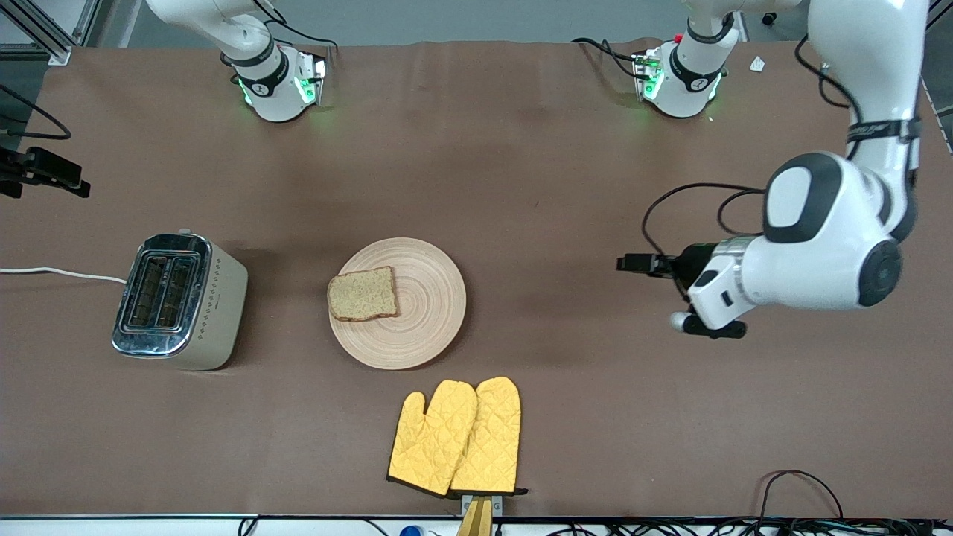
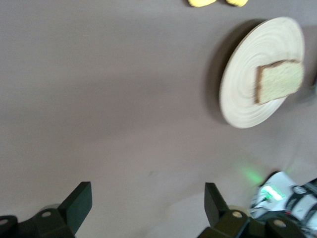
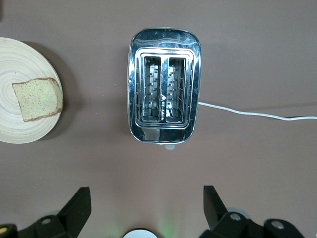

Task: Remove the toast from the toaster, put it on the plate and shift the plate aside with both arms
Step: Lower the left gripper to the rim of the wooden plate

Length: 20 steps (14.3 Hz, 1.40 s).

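Note:
The toast (image 1: 362, 294) lies flat on the round pale plate (image 1: 424, 298), at the plate's edge toward the toaster. My left gripper (image 1: 633, 263) hangs over bare table toward the left arm's end, well apart from the plate. In the left wrist view it (image 2: 147, 203) is open and empty, with the plate (image 2: 242, 94) and toast (image 2: 280, 81) some way off. My right gripper (image 3: 146, 206) is at the left edge of the front view. It is open and empty, high over the table by the toaster, with the plate (image 3: 15, 64) and toast (image 3: 37, 99) beside it.
A chrome two-slot toaster (image 1: 179, 298) stands toward the right arm's end, its slots empty (image 3: 165, 99), and its white cord (image 1: 59, 273) runs off the table's end. Two yellow quilted oven mitts (image 1: 458, 435) lie nearer the front camera than the plate.

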Motion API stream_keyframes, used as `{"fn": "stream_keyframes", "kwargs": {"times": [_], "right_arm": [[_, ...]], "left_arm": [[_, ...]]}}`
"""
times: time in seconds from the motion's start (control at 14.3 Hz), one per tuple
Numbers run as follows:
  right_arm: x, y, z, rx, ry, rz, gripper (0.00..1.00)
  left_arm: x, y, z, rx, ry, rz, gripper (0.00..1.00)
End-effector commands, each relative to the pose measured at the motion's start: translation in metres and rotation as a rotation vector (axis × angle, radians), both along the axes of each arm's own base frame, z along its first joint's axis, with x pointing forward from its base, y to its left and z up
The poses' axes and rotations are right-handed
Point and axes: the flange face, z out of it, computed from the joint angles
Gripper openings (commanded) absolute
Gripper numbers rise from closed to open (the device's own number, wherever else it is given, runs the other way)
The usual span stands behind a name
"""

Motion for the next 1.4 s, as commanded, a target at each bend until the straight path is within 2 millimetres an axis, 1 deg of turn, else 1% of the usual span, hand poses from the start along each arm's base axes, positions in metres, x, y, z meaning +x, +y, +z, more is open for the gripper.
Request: {"fn": "stream_keyframes", "kwargs": {"times": [0.0,0.07,0.14,0.21,0.28,0.35,0.42,0.49,0.56,0.63,0.7,0.84,0.91,1.05,1.12,1.26,1.33], "right_arm": [[-0.009,0.005,0.011,0.001,-0.003,-0.006,1.0],[-0.01,0.004,0.011,0.004,-0.003,-0.007,1.0],[-0.011,0.008,0.014,0.006,-0.008,0.0,1.0],[-0.016,0.006,0.022,0.008,-0.024,-0.004,1.0],[-0.018,0.01,0.025,0.006,-0.029,-0.012,1.0],[-0.019,0.017,0.024,0.004,-0.014,-0.024,1.0],[-0.02,0.024,0.023,0.004,-0.003,-0.018,1.0],[-0.021,0.025,0.024,0.004,-0.003,-0.017,1.0],[-0.021,0.026,0.024,0.004,-0.003,-0.014,1.0],[-0.021,0.028,0.024,0.004,-0.003,-0.011,1.0],[-0.021,0.028,0.024,0.005,-0.001,-0.01,1.0],[-0.022,0.031,0.024,0.011,0.004,-0.008,1.0],[-0.026,0.029,0.029,0.01,-0.002,-0.01,1.0],[-0.026,0.028,0.029,0.01,-0.003,-0.012,1.0],[-0.026,0.029,0.029,0.009,-0.005,-0.01,1.0],[-0.025,0.03,0.029,0.009,-0.006,-0.009,1.0],[-0.025,0.031,0.029,0.009,-0.006,-0.007,1.0]], "left_arm": [[0.009,-0.049,-0.05,-0.114,0.046,0.086,1.0],[0.006,-0.072,-0.065,-0.148,0.057,0.103,1.0],[0.001,-0.096,-0.081,-0.172,0.065,0.116,1.0],[-0.003,-0.115,-0.099,-0.185,0.065,0.136,1.0],[-0.008,-0.132,-0.12,-0.193,0.067,0.151,1.0],[-0.012,-0.148,-0.139,-0.202,0.056,0.159,1.0],[-0.024,-0.174,-0.155,-0.201,0.033,0.146,1.0],[-0.032,-0.193,-0.168,-0.203,0.007,0.142,1.0],[-0.039,-0.206,-0.183,-0.215,0.002,0.151,1.0],[-0.047,-0.218,-0.192,-0.242,0.003,0.152,1.0],[-0.052,-0.227,-0.201,-0.277,0.002,0.162,1.0],[-0.059,-0.234,-0.215,-0.331,-0.014,0.15,1.0],[-0.062,-0.235,-0.222,-0.342,-0.02,0.14,1.0],[-0.061,-0.233,-0.233,-0.34,-0.045,0.142,1.0],[-0.064,-0.238,-0.238,-0.33,-0.058,0.147,1.0],[-0.068,-0.24,-0.252,-0.312,-0.067,0.161,0.99],[-0.07,-0.242,-0.254,-0.308,-0.072,0.162,0.99]]}}
